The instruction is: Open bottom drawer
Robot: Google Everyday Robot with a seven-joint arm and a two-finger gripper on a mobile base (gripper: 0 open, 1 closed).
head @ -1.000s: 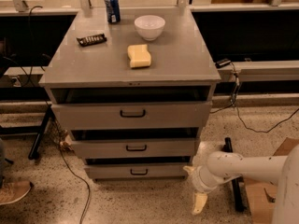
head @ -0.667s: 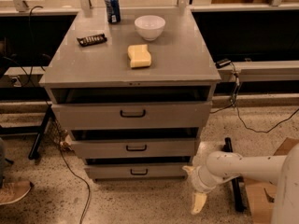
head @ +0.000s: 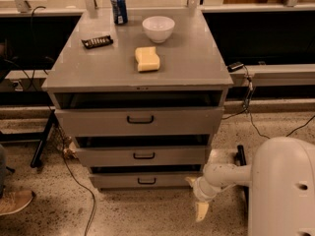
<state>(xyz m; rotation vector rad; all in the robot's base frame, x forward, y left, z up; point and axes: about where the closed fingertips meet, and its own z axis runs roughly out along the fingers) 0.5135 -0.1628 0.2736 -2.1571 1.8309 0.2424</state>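
Can't read the can (head: pixel 118 8) near the surface's (head: pixel 189 65) back left corner. Can't see into the bottom drawer (head: pixel 167 181). Find the hand (head: pixel 198 199) low beside its right end. Lose half the shoe (head: pixel 15 201) at left.

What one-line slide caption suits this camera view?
Gripper hangs low beside the cabinet, right of the bottom drawer, its handle untouched.

The robot's 1 white arm (head: pixel 231 173) reaches leftward from its bulky white body (head: pixel 283 188) at the lower right of the view, and is held low and roughly level. At the arm's end a rounded wrist (head: pixel 206 188) bends downward. The cream-coloured gripper (head: pixel 198 203) hangs below it, pointing down.
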